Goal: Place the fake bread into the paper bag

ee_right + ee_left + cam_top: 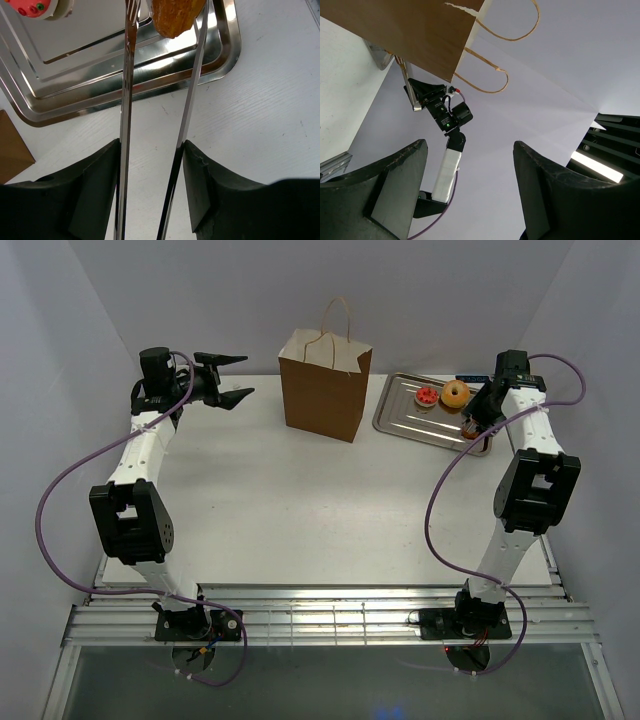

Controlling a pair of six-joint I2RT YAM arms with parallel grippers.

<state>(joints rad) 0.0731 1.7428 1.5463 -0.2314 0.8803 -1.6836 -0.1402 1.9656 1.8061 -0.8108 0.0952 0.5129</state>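
Right end effector (150, 192): bun (172, 17) between tongs (127, 100)

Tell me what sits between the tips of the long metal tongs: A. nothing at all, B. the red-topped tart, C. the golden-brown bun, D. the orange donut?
C: the right wrist view shows the golden-brown bun between the tips of the tongs, which the right gripper holds over the tray.
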